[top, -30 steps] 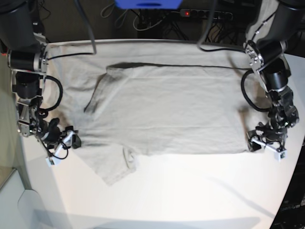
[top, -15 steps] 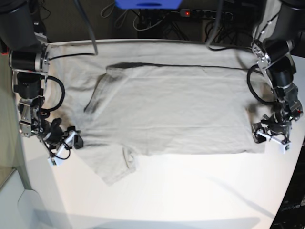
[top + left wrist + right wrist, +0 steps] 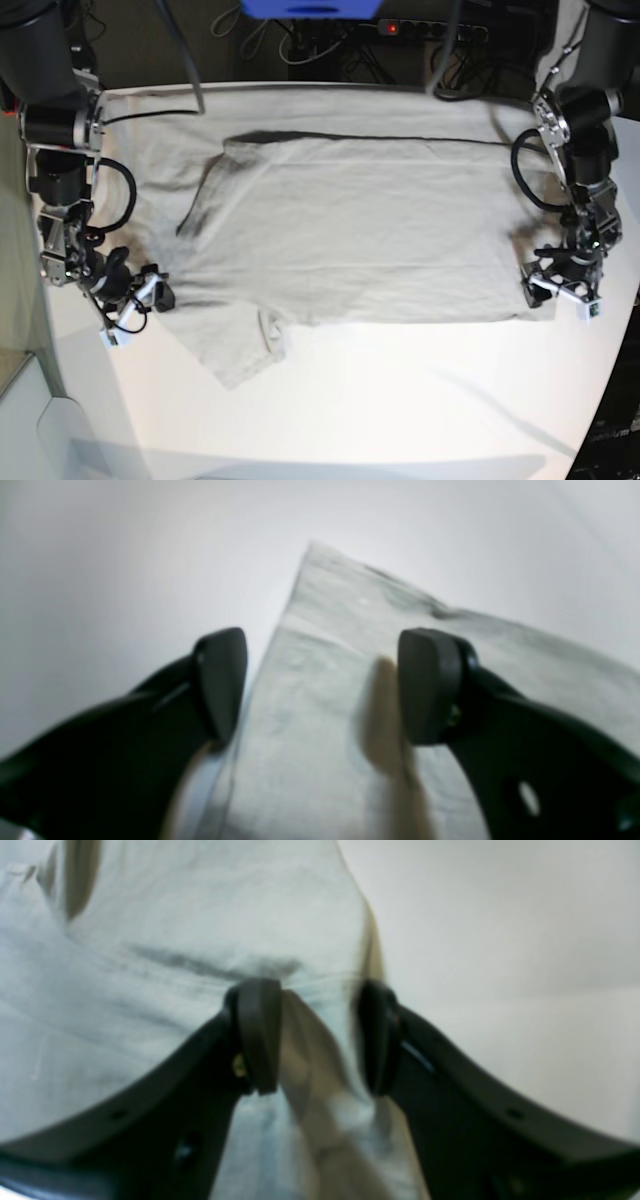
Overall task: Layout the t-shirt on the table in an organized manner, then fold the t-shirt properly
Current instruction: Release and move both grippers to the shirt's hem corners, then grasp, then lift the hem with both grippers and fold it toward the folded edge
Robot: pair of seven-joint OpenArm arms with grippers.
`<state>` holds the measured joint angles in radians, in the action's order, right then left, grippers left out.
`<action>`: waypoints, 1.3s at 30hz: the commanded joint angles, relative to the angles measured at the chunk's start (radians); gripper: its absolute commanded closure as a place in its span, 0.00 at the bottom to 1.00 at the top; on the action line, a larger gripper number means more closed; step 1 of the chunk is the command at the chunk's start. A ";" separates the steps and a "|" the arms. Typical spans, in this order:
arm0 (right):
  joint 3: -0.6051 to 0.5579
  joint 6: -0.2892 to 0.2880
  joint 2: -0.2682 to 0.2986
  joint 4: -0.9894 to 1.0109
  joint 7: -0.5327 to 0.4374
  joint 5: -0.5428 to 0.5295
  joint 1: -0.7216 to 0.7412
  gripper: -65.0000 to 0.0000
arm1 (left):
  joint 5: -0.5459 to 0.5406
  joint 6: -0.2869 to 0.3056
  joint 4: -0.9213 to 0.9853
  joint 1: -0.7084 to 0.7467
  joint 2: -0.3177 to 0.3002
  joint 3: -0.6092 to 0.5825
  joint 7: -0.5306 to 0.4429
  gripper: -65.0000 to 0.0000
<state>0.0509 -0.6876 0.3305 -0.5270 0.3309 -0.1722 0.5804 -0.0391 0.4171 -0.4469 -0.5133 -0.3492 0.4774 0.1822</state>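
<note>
Table [image 3: 400, 420]: large matte white top with a curved near edge, smooth and bare along the front. T-shirt [image 3: 350, 235]: pale beige-grey cotton, soft and finely creased, lying doubled over across the middle of the table with its length running side to side; one long fold line lies along the far edge, and a short sleeve [image 3: 240, 345] angles out toward the near edge on the right arm's side. Left gripper [image 3: 562, 293]: black curved fingers with rounded pads, set at the hem corner; over the last second it has shifted sideways along that corner and its jaws have narrowed a little, though in the wrist view they stand clearly apart, one finger off the cloth's edge on the table, the other over the fabric, nothing pinched. Right gripper [image 3: 135, 300]: same build, at the shoulder-and-sleeve end, barely moved in that second; its jaws stand about half apart with a raised ridge of cloth [image 3: 320, 1040] between them, and whether the pads press it cannot be told. Reading: both claws are settling on the near corners, but layout isn't finished and the cloth is about to be gripped to spread it out.
</note>
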 commanded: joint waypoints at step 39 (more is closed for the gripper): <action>0.146 -0.011 0.029 -1.166 0.308 0.013 -0.552 1.00 | -0.104 0.022 -0.783 0.201 0.049 0.132 0.669 0.99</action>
<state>0.1883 -0.6952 0.3466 -1.6733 0.6590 -0.1532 0.0124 -0.1387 0.4412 -1.2049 -0.2916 -0.2901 0.6079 0.8688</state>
